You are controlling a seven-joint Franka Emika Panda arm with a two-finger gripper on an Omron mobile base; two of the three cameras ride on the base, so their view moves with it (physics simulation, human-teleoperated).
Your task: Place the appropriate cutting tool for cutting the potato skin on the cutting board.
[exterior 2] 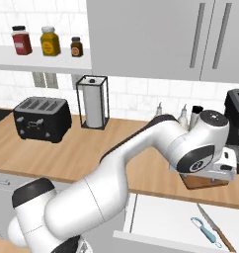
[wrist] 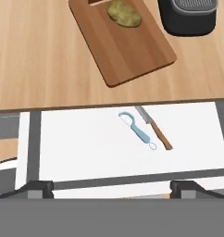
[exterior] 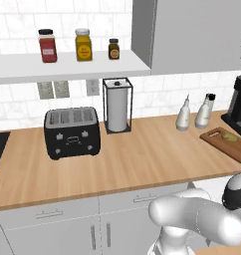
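Tool (wrist: 111, 187) wide open, apparently empty, above the peeler (wrist: 138, 130).

Black toaster (exterior: 71, 132) sits on the worktop (exterior: 142, 159) beside a paper-towel stand (exterior: 117, 105), three jars (exterior: 82, 45) line the shelf above, and a knife (wrist: 154, 128) lies in the open drawer (wrist: 86, 148).

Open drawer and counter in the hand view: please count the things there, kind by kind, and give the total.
Peeler: 1
Knife: 1
Potato: 1
Cutting board: 1
Dark appliance: 1
Total: 5
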